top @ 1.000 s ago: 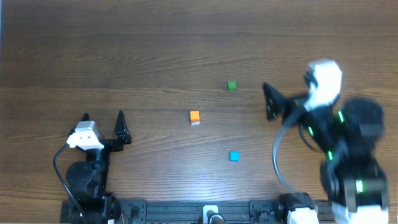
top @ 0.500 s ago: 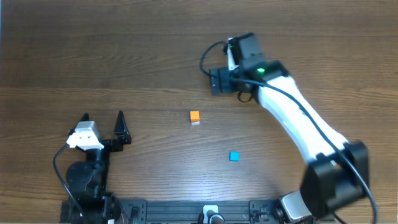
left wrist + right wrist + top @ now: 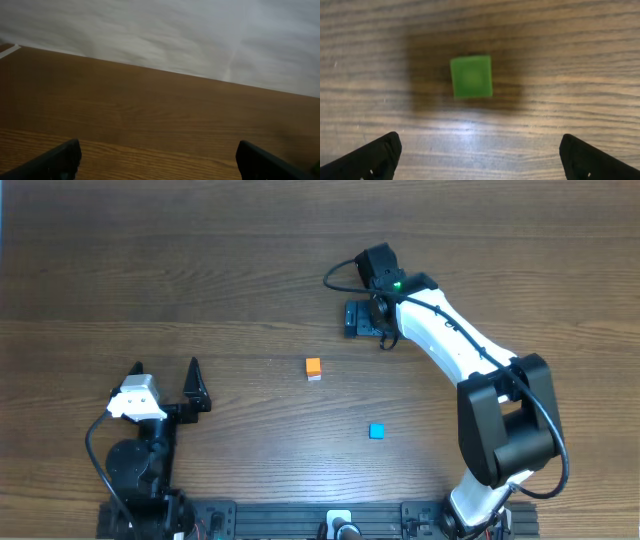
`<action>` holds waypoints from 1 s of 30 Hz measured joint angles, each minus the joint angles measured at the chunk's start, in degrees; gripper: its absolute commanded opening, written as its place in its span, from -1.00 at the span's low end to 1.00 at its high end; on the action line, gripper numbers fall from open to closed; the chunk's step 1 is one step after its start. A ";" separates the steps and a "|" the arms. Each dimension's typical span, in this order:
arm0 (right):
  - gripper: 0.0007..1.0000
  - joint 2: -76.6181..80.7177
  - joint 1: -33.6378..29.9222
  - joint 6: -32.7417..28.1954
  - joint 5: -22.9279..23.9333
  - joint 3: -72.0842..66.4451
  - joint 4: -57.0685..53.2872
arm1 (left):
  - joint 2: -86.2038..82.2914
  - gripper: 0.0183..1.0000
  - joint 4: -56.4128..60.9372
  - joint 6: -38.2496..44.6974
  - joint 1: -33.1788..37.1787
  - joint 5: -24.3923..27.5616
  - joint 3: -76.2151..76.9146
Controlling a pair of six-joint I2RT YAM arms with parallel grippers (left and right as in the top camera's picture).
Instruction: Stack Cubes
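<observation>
A green cube lies on the wooden table, seen straight down in the right wrist view. My right gripper hangs above it, open, with the cube just ahead of its wide-spread fingers. In the top view the right gripper reaches to the far middle of the table and covers the green cube. An orange cube sits near the table's centre, and a blue cube lies nearer the front. My left gripper rests open at the front left, holding nothing.
The left wrist view looks across bare wood to a white wall. A small white piece shows at the orange cube's near side. The right arm's white links span the table's right half.
The right arm swung from the table's right side to the far middle and came over the green cube. The left arm and the orange and blue cubes stayed put.
</observation>
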 measured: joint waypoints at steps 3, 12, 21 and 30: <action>0.99 0.35 -0.42 1.14 0.61 0.11 2.71 | 0.00 1.00 0.00 0.00 0.00 0.00 0.00; 0.99 0.96 -1.44 1.55 1.09 1.66 3.08 | 0.00 1.00 0.00 0.00 0.00 0.00 0.00; 0.98 2.19 -3.34 -0.96 0.55 6.08 -2.40 | 0.00 1.00 0.00 0.00 0.00 0.00 0.00; 0.98 11.17 -3.15 -3.76 -0.74 15.10 -10.21 | 0.00 1.00 0.00 0.00 0.00 0.00 0.00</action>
